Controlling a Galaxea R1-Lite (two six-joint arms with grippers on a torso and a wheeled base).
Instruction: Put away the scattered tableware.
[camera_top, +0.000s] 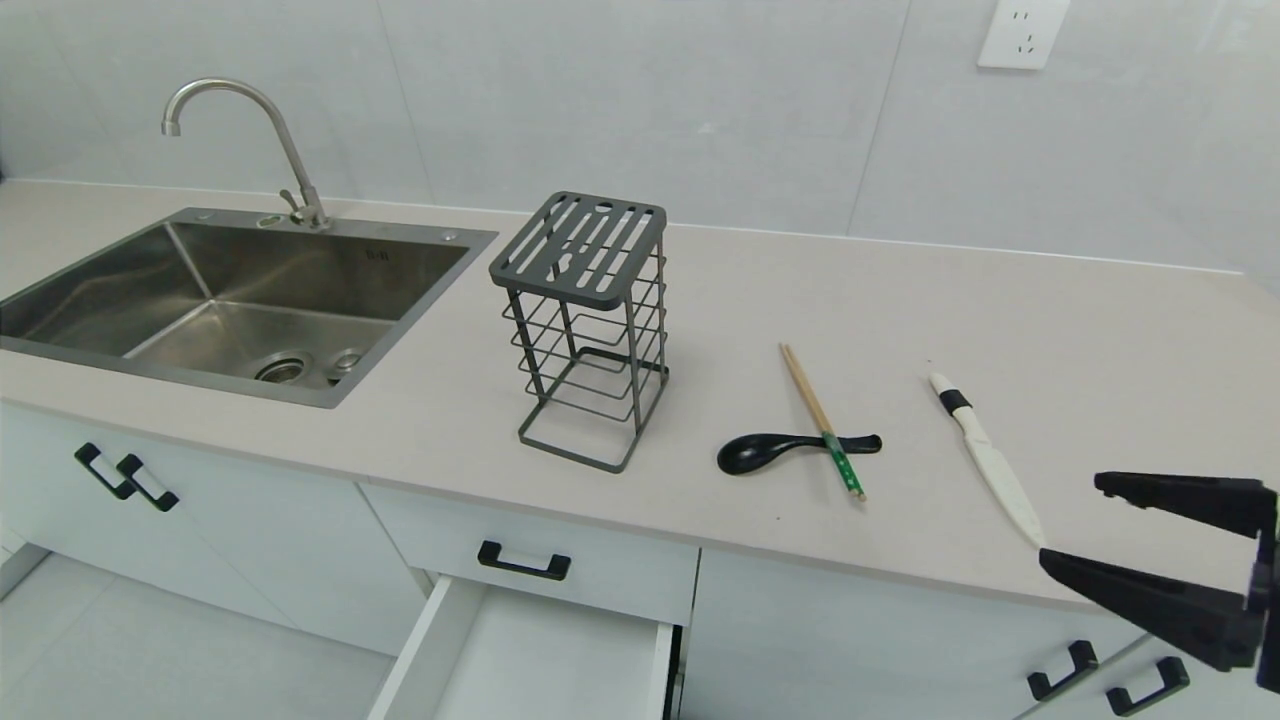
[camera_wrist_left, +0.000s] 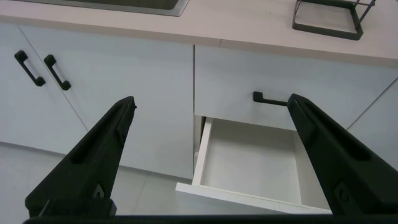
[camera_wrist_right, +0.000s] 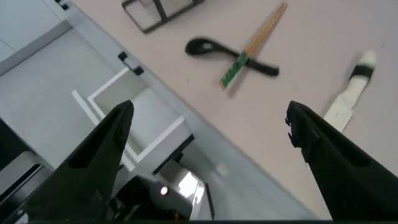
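Note:
On the counter lie a black spoon (camera_top: 770, 450) (camera_wrist_right: 208, 48), a pair of wooden chopsticks with green ends (camera_top: 822, 420) (camera_wrist_right: 255, 45) resting across the spoon's handle, and a white knife (camera_top: 985, 458) (camera_wrist_right: 352, 89) to their right. A dark wire rack with a slotted top (camera_top: 588, 325) stands left of them. My right gripper (camera_top: 1075, 525) (camera_wrist_right: 208, 124) hangs open past the counter's front edge, near the knife's tip, holding nothing. In the left wrist view my left gripper (camera_wrist_left: 211, 106) is open and empty in front of the cabinets, above an open white drawer (camera_wrist_left: 249, 168) (camera_top: 530, 660).
A steel sink (camera_top: 215, 300) with a curved tap (camera_top: 255, 140) fills the counter's left end. The pulled-out drawer juts out below the rack. Cabinet doors with black handles (camera_top: 125, 475) run under the counter. A wall socket (camera_top: 1022, 32) sits at the upper right.

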